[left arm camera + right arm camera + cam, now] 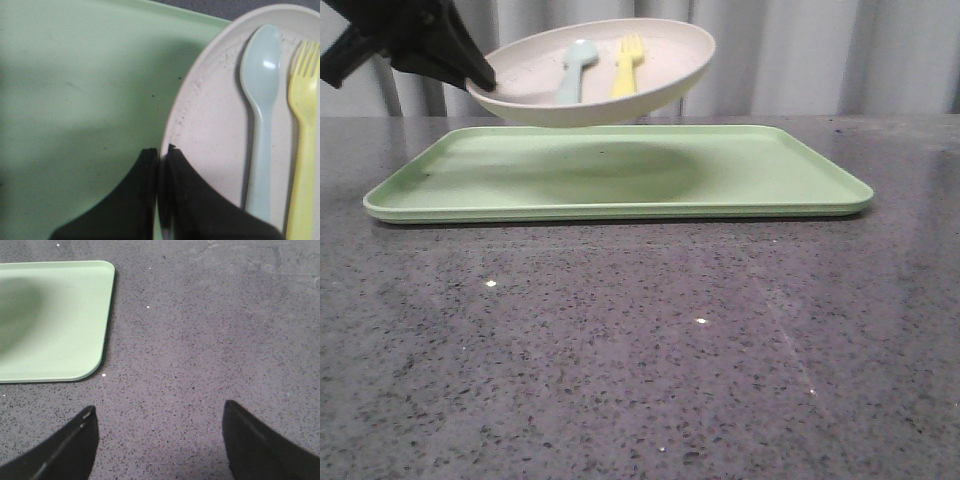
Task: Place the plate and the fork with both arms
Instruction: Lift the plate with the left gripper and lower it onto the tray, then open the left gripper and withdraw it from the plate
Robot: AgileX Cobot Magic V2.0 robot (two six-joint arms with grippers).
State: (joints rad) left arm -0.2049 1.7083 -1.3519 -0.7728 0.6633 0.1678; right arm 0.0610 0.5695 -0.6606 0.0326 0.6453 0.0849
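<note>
Left gripper (485, 78): jaws pinched on left rim of plate (660, 75), held aloft over tray (800, 170), tilted. Spoon (574, 70) and fork (626, 66) lie inside, handles toward camera. Right gripper (159, 440): jaws wide, empty, above desk (640, 340), farther from fork.

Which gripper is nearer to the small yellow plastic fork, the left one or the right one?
Left. The left gripper is clamped on the rim of the round cream plate carrying the yellow fork. The right gripper hangs open over the bare grey table, off the green tray.
</note>
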